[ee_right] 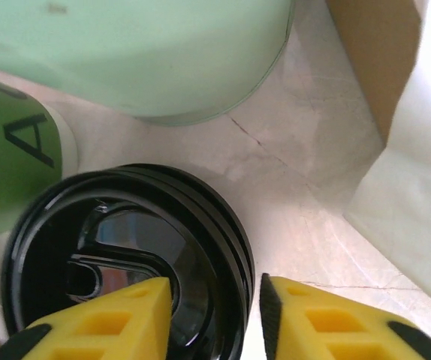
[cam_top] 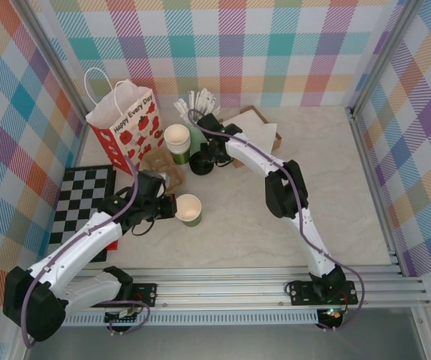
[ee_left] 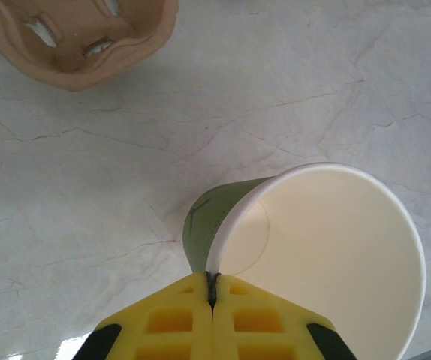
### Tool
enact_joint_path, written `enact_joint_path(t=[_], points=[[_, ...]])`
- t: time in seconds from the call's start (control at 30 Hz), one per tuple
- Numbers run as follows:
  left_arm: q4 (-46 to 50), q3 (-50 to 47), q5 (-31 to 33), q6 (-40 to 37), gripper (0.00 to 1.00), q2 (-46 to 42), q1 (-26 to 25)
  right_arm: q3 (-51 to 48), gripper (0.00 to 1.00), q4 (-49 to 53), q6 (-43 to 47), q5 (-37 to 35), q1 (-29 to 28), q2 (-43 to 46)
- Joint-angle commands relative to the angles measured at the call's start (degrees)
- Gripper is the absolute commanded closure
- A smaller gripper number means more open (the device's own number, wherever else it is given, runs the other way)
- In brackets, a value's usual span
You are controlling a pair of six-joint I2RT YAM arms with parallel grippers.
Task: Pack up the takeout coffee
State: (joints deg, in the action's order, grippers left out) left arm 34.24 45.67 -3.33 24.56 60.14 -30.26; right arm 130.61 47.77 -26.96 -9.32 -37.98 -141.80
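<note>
We see the things crowded toward the far left of the marbled tabletop [cam_top: 234, 236], while its smooth, pale, veined surface lies open to the right and toward the near rail. Plaid walls close in the left, far and right sides.

The left gripper [cam_top: 161, 207] [ee_left: 212, 277] is pinched fully together on the thin rolled rim of the dark green paper cup [cam_top: 188, 210] [ee_left: 209, 219]. The cup is near left of centre, its cream inside uncovered. Just beyond it, on the far side, lies a moulded brown pulp cup carrier [cam_top: 163, 166] [ee_left: 73, 37].

The right gripper [cam_top: 204, 159] [ee_right: 214, 291] sits low over the glossy black plastic lids [cam_top: 199, 165] [ee_right: 125, 240]. Its yellow fingers stand a little apart, one inside the ridged round rim and one just outside. They do not pinch it yet.

The pale green cup [cam_top: 197, 135] [ee_right: 148, 52] stands just behind the lids, with the stack of cream cups [cam_top: 176, 139] on the left and brown card [ee_right: 373, 52] on the right. A red paper bag [cam_top: 125, 124] and a chessboard [cam_top: 84, 199] hug the left wall.
</note>
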Motion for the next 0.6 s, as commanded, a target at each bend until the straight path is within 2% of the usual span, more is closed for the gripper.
enact_joint_path(t=[0.0, 0.1, 0.27, 0.57], points=[[-1.5, -0.9, 0.8, -1.0, 1.00, -0.8, -0.6, 1.9, 0.70, 1.9, 1.3, -2.4, -0.6, -0.5], [-1.9, -1.2, 0.2, -1.2, 1.00, -0.4, -0.6, 2.0, 0.77, 1.7, 2.1, -3.3, -1.0, -0.3], [-2.1, -1.3, -1.4, -2.0, 1.00, 0.3, -0.6, 2.0, 0.83, 2.1, 2.8, -4.8, -1.4, 0.5], [-2.6, -0.6, -3.0, -2.4, 1.00, 2.5, -0.8, -1.0, 0.86, 0.9, 4.2, -6.9, -1.4, 5.5]])
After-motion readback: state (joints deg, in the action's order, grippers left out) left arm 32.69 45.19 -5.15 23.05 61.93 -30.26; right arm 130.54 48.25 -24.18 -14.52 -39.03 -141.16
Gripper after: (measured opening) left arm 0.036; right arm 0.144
